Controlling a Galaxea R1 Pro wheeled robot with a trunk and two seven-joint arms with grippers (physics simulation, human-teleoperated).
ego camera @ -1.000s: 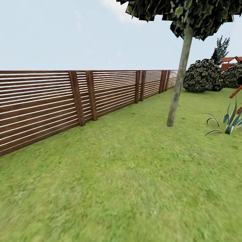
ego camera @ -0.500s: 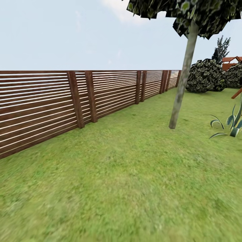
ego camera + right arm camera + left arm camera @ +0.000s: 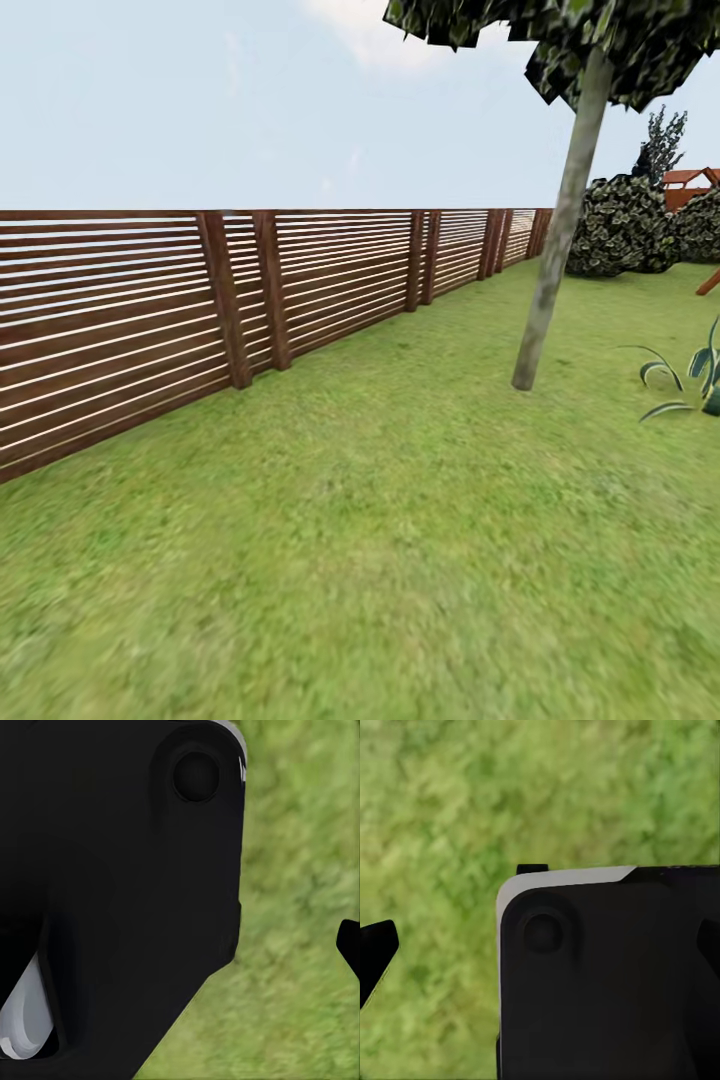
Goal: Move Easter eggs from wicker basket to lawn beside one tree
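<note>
The lawn (image 3: 380, 520) spreads wide and green across the head view. A tree (image 3: 560, 230) with a pale grey trunk and dark speckled leaves stands on it at the right. The Easter eggs and the wicker basket are out of view. In the left wrist view my left gripper (image 3: 540, 945) hangs over grass, its black fingertips (image 3: 375, 954) far apart at the frame's edges with nothing held. Over grass too is my right gripper (image 3: 187, 945), one fingertip (image 3: 349, 945) at the frame's edge and nothing in its grasp.
A brown slatted fence (image 3: 150, 310) runs along the left and back. Dark bushes (image 3: 620, 225) and a red-roofed structure (image 3: 690, 180) lie far right. A spiky plant (image 3: 690, 380) grows right of the tree. Black robot body (image 3: 607, 982) fills part of both wrist views.
The whole head picture has shifted: tree, bushes and spiky plant slid rightward in it, so the camera has moved. Nothing on the lawn itself has moved.
</note>
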